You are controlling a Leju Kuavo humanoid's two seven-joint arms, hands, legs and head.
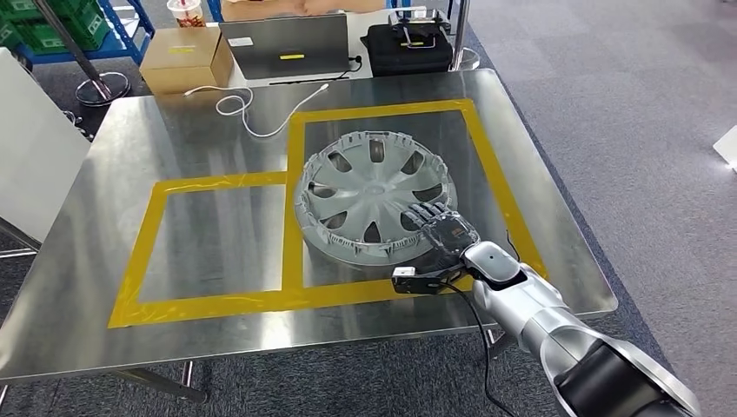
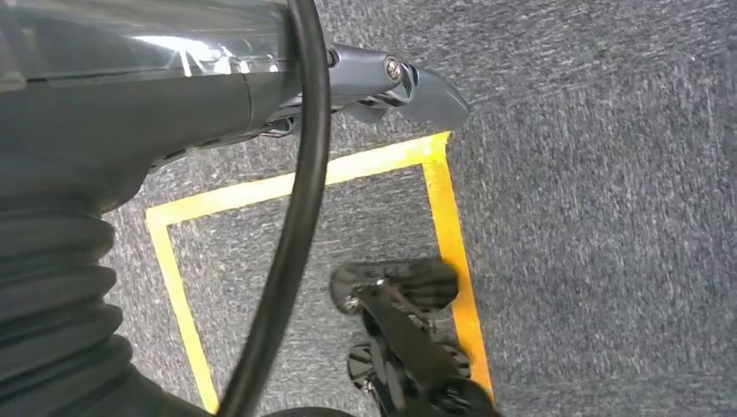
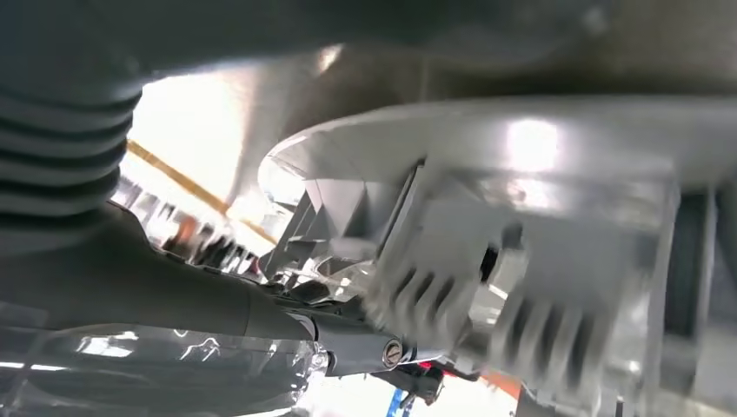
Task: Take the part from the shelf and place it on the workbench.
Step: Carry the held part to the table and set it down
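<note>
part (image 1: 375, 196): grey wheel cover, lying inner side up on the surface (image 1: 217, 226), inside the right taped yellow box (image 1: 382, 111), toward its near edge.
right hand (image 1: 443, 229): dark fingers laid over the part's near right rim; the right wrist view shows the rim close against it; whether it grips, i cannot tell.
left hand (image 2: 395, 82): hanging over grey carpet and yellow floor tape; fingers mostly hidden, state unclear.
far edge: white cable (image 1: 239, 102), laptop (image 1: 285, 45), cardboard box (image 1: 184, 59), black case (image 1: 410, 45).

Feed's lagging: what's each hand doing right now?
Left hand: hanging over the carpet.
Right hand: gripping the rim of the hubcap on the workbench.
</note>
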